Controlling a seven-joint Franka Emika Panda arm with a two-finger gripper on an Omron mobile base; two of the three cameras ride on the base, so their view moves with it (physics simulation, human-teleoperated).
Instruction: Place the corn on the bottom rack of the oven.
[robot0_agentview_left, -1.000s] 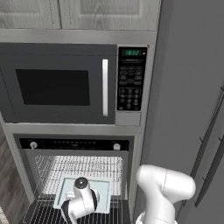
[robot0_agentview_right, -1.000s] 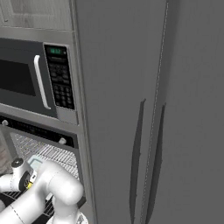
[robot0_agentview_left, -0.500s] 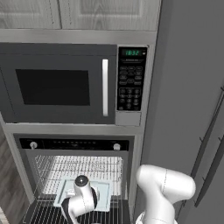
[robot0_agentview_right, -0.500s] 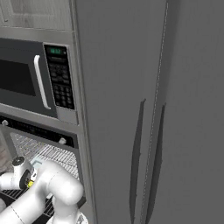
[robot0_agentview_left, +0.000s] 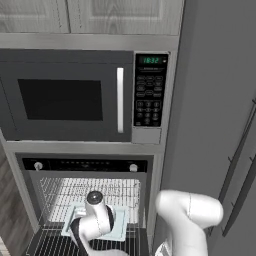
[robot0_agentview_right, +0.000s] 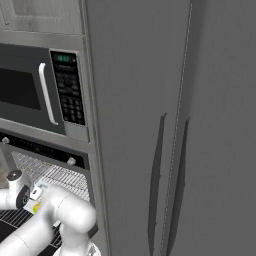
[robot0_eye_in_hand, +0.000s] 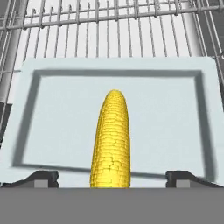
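The corn (robot0_eye_in_hand: 111, 140), a yellow cob, lies lengthwise on a pale rectangular tray (robot0_eye_in_hand: 175, 109) inside the oven (robot0_agentview_left: 85, 165). My gripper (robot0_eye_in_hand: 112, 179) is open just behind the cob's near end. Its fingertips (robot0_eye_in_hand: 41, 178) stand wide apart on either side and do not touch the cob. The tray rests on a grid of grey wires (robot0_eye_in_hand: 113, 26). I cannot tell whether this grid is the bottom rack. From the base, my wrist (robot0_agentview_left: 95, 220) reaches into the oven cavity over the tray (robot0_agentview_left: 120, 231) and hides the corn there. The hand (robot0_agentview_right: 17, 192) sits low at the left edge of the right base view.
A keypad microwave (robot0_agentview_left: 65, 100) with a white handle sits above the oven's black control strip. Another wire grid (robot0_agentview_left: 50, 245) shows lower and nearer than the tray. Tall grey panels (robot0_agentview_left: 215, 100) flank the oven on the right. The oven's side walls stand close to the tray.
My wrist has lifted a little inside the oven. The jaws have opened and the corn now lies free on the tray.
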